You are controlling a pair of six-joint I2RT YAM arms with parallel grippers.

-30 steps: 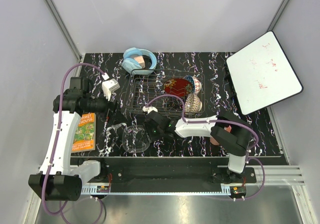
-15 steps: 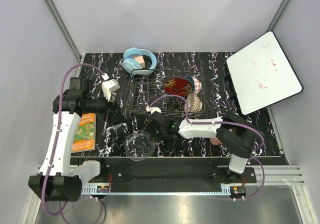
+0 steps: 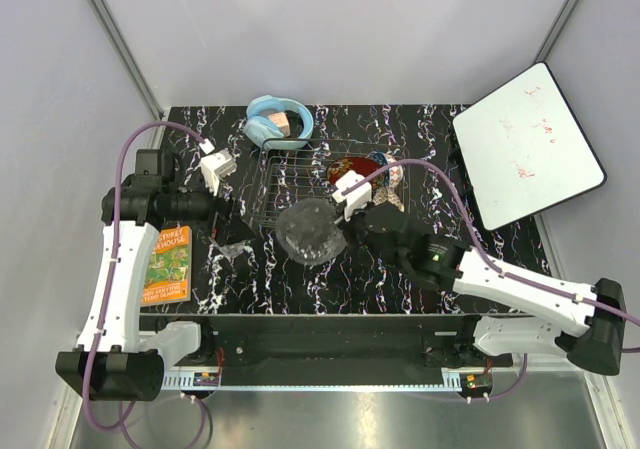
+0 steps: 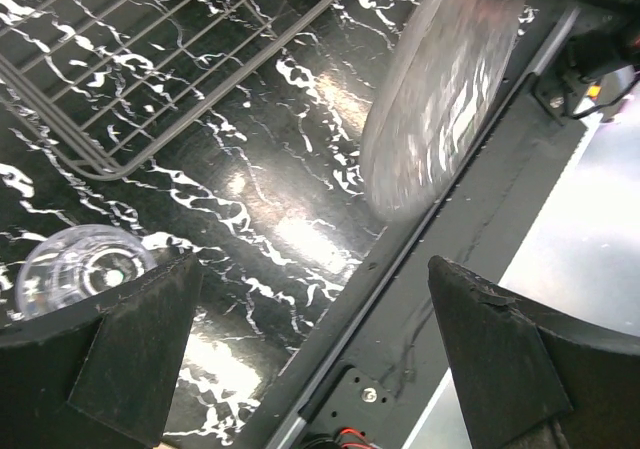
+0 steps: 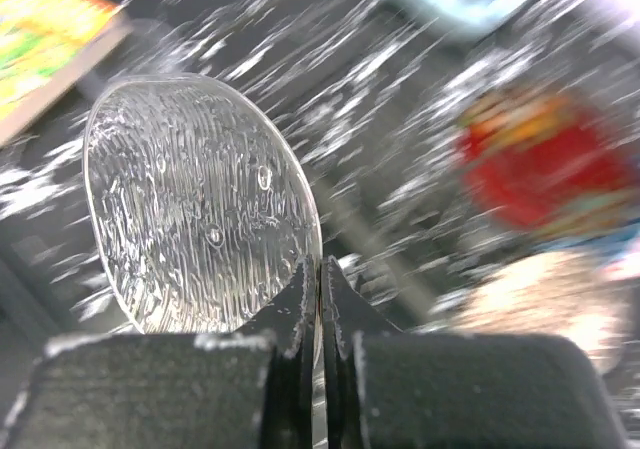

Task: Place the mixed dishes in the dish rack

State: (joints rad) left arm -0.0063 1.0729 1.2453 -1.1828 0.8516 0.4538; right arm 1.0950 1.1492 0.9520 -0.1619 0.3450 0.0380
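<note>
Because the clear glass bowl [image 5: 200, 219] is taken only at its rim, with the right pincer [image 5: 321, 299] closed so hard on the thin wall that its two fingers almost meet, it hangs on edge with nearly all of its body out to one side of the grip. Seen from above, it is lifted over the near left corner of the dish rack [image 3: 285, 179] and overlaps the near wire edge; whether it touches the wire I cannot tell. Ribbed glass like this is stiff and probably heavier than the plastic pieces. It is smooth enough to slide between hard fingers, and it is likely to chip if it knocks the wire or the red floral plate [image 5: 545, 159] and beige lattice-patterned bowl [image 5: 540, 294] already in the rack. A rim hold is probably the only one so wide a bowl allows, yet it leaves the bowl free to pivot, so a slow descent and a release only once the rack bears its weight seem wise. The left pincer [image 4: 312, 289] stands wide open, holding nothing, above the counter [image 3: 330, 279] near the clear tumbler [image 4: 75, 269], which sits outside the rack. The tumbler looks equally slippery and is best gripped across its body.
</note>
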